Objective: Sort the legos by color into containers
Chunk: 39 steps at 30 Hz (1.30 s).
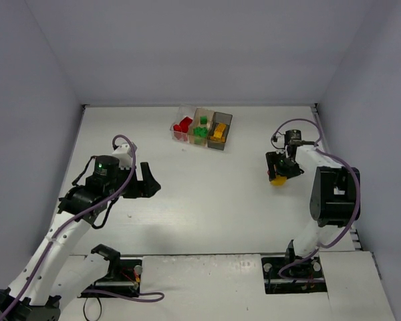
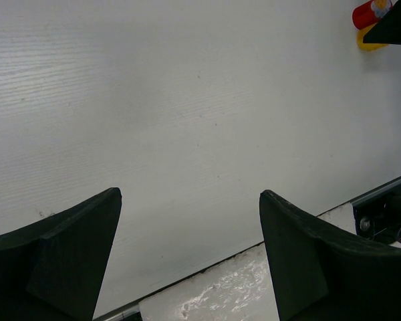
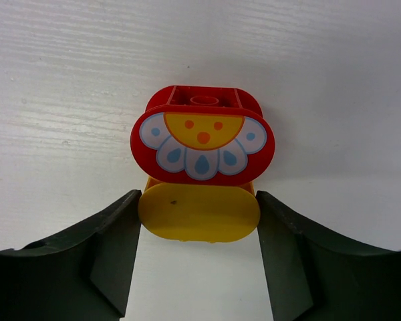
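**Right fingers (image 3: 113, 261) pinch a two-colour lego stack (image 3: 200, 167) far from its boxes**

Seen from the wrist, the right fingers press on the two rounded ends of a yellow brick (image 3: 199, 214), one pad at each end, the jaws set at the brick's length. A red brick (image 3: 202, 107) with a printed flower face sits studded on top of it, clear of both pads. From above, the pair is at the right side of the desk (image 1: 207, 200). It lies well apart from the containers (image 1: 212, 114) lined up at the far edge, where the clear box (image 1: 187, 114) holds red pieces (image 1: 182, 126) and the dark box (image 1: 226, 120) holds yellow pieces (image 1: 218, 132). Whether the stack rests on the desk or hangs just off it cannot be told. The left fingers (image 2: 60, 261) stand spread wide over bare desk, with nothing between them.

The stack looks like hard, smooth, very light plastic. It should take a firm squeeze and is unlikely to break, but it could slide or twist on those curved ends. A grip on the lower brick alone probably leaves the red one held only by its studs, so a knock could part them. Since the two colours belong in different boxes, the pair will likely have to be pulled apart, with the free fingers taking the red brick by its flat faces.
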Available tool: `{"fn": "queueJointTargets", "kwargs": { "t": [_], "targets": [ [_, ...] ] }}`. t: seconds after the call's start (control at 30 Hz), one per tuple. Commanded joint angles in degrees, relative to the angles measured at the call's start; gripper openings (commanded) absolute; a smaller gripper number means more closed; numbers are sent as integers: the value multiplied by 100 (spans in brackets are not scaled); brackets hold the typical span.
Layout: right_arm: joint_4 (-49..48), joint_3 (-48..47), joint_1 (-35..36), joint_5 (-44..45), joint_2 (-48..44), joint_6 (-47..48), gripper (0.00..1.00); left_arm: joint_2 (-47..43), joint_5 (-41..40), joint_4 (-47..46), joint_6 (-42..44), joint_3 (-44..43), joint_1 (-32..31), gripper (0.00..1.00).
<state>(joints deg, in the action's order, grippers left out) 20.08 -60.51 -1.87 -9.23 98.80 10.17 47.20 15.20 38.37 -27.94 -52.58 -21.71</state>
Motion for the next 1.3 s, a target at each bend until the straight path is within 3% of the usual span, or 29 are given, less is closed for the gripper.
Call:
{"fn": "queueJointTargets", "kwargs": {
  "t": [0.0,0.07,0.1,0.2,0.3,0.6,0.87,1.27],
  "targets": [
    [14,30,143,272,-125,-33,51,35,79,-400,-71,-95,-43,77],
    [14,39,152,308,-142,-33,41,52,123,-409,-106,-86,-43,77],
    [5,39,152,308,-177,-42,29,52,132,-409,-123,-103,-52,77],
    [-30,31,423,221,-378,-59,8,70,194,-400,-159,-147,-52,77],
    [-91,-66,861,159,-746,-77,0,131,273,-400,-220,-270,-43,77],
    [-776,-66,2330,-455,-2583,-95,0,588,852,-655,-589,-903,-35,78],
    [-1155,101,3517,-702,-3446,-165,0,1273,1968,-1990,-1712,-1448,-70,81],
    [-1234,189,4054,-676,-3816,-244,1,2556,1091,-2193,-1714,-2573,-1273,84]
  ]
}}
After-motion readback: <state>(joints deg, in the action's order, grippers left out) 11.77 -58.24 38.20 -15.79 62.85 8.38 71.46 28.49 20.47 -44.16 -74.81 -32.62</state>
